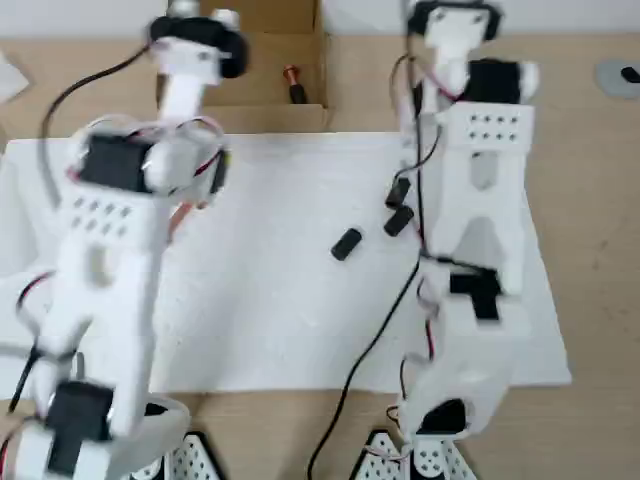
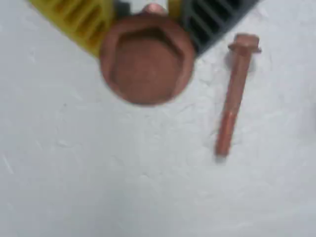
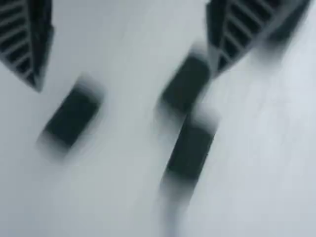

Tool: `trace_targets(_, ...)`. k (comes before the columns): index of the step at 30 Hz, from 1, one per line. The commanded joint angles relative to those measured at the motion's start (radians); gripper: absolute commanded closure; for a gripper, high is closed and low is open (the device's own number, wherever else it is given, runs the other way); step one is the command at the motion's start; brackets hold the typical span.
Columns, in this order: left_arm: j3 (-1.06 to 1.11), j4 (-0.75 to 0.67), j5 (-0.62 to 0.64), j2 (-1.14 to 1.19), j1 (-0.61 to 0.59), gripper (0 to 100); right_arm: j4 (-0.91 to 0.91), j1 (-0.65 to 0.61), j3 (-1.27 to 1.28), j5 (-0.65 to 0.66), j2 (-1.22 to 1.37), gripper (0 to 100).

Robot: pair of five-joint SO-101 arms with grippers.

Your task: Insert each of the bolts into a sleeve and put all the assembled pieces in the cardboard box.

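**Bolt gripped, sleeve grab pending**

We saw the left gripper (image 2: 148, 42) clamped on a bolt (image 2: 146, 61), with a second bolt (image 2: 233, 98) just beside it on the white mat (image 2: 98, 187). The right gripper (image 3: 128, 74) hung open over three sleeves (image 3: 190, 148). We judged it should centre on one sleeve and clear its neighbours before closing. The cardboard box (image 1: 260, 118) sat well apart.

We see white textured rectangular mat (image 1: 260, 310) spread over light-brown wooden tabletop (image 1: 585, 210). We note grey round flat disc (image 1: 612, 76) lying on tabletop at far right edge. White paper-like scrap (image 1: 10, 75) at far left edge.
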Motion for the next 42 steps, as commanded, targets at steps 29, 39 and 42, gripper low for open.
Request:
trace_targets(29, 1.06, -0.453, 0.13, -1.029, -0.212, 99, -0.875, -0.286, 1.316, -0.764, -0.621, 74.6)
trace_targets(39, 1.062, -0.453, 0.13, -1.026, -0.216, 99, -0.924, -0.328, 1.342, -0.763, -0.588, 74.6)
trace_targets(42, 1.062, -0.453, 0.13, -1.026, -0.216, 99, -0.922, -0.306, 1.342, -0.76, -0.518, 74.6)
